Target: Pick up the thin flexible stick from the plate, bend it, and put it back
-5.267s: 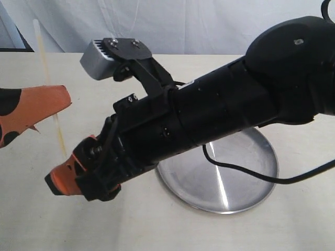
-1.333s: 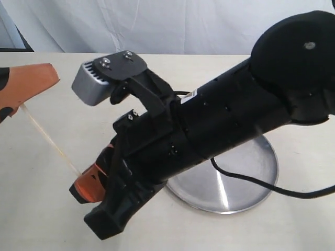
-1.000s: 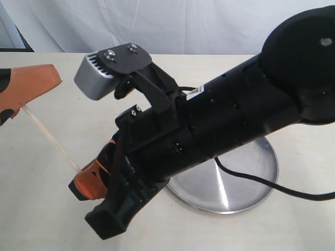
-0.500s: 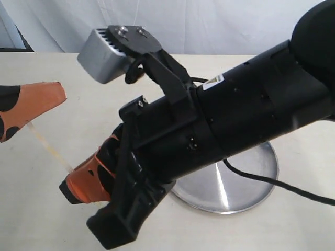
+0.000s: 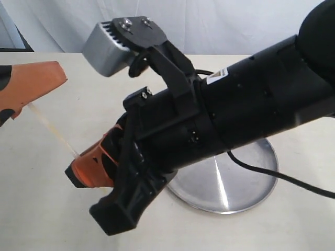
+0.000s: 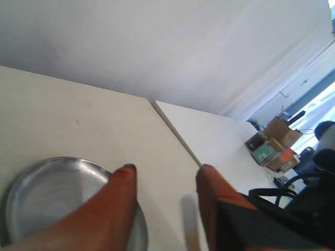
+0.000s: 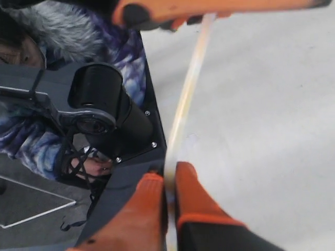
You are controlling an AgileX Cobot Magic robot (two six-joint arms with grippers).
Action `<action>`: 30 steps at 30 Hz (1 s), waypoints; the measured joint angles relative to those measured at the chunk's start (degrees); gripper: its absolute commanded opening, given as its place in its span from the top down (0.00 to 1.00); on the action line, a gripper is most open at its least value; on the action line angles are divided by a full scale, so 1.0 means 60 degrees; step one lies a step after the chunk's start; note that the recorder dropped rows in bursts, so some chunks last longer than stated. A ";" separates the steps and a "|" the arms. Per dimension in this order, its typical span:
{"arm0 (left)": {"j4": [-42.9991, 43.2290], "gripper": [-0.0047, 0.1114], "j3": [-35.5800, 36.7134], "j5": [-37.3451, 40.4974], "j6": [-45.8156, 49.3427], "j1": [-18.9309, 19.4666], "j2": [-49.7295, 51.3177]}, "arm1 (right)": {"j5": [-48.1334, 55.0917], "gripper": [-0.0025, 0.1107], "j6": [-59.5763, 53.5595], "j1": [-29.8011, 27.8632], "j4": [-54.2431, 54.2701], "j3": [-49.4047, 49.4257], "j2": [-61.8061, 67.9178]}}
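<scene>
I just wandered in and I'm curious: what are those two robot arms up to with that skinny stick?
The thin flexible stick is up in the air between the two arms, above the table and off the plate. The right gripper has its fingers pinched shut on the stick's lower end. The upper end reaches the left gripper, whose fingers stand apart. The stick looks roughly straight right now.

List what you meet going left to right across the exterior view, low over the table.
left gripper → thin flexible stick → right gripper → plate
</scene>
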 measured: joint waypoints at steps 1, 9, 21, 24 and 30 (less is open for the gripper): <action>0.0001 0.45 0.0000 0.0076 -0.0053 0.0000 0.0000 | -0.0046 0.98 0.0000 0.0000 0.0000 0.0000 0.0000; 0.0001 0.43 0.0000 0.0733 -0.0741 0.0000 0.0000 | -0.0630 0.98 0.0000 0.0000 0.0291 0.0000 0.0000; 0.0001 0.46 0.0000 0.1185 -0.0854 0.0000 0.0000 | -0.0737 0.98 -0.0143 0.0000 0.1068 0.0000 0.0609; 0.0001 0.47 0.0000 0.1224 -0.0854 0.0000 0.0000 | -0.0737 0.98 -0.0382 0.0000 0.1394 0.0000 0.0609; 0.0044 0.87 0.0000 0.1248 -0.0870 0.0000 0.0000 | -0.0760 0.98 -0.0937 0.0000 0.2162 0.0000 0.0630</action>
